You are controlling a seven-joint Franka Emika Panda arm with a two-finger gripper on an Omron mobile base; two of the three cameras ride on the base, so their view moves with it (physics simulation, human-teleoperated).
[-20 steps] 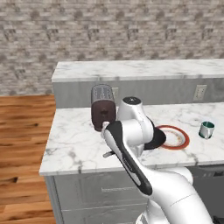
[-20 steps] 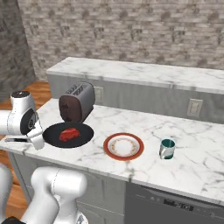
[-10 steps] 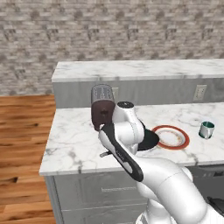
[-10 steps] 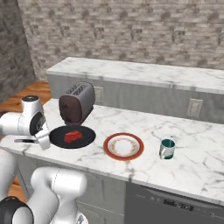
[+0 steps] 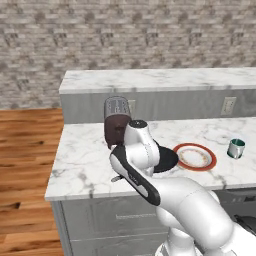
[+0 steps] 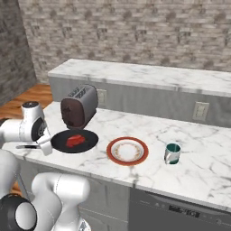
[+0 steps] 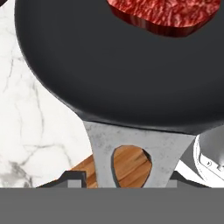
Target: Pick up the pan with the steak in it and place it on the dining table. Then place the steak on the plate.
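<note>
The hand (image 6: 43, 145) gripped the handle of the pan (image 6: 74, 140) resting on the counter (image 6: 198, 167), the steak (image 6: 75, 140) not yet moved to the plate (image 6: 127, 150).

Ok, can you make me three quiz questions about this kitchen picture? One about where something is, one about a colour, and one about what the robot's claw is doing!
1. Where is the steak?
A. In the black pan
B. On the plate
C. On the floor

2. What colour is the plate's rim?
A. Blue
B. Orange-red
C. Green

3. What is the claw doing?
A. Hanging open over the mug
B. Shut on the pan's handle
C. Pinching the steak

Answers:
1. A, the red chunk lies inside the pan on the marble dining table, beside the toaster.
2. B, a broad orange-red ring runs round the cream middle.
3. B, the hand view shows the grey handle running straight down between the claw's tips, with the pan just beyond.
</note>
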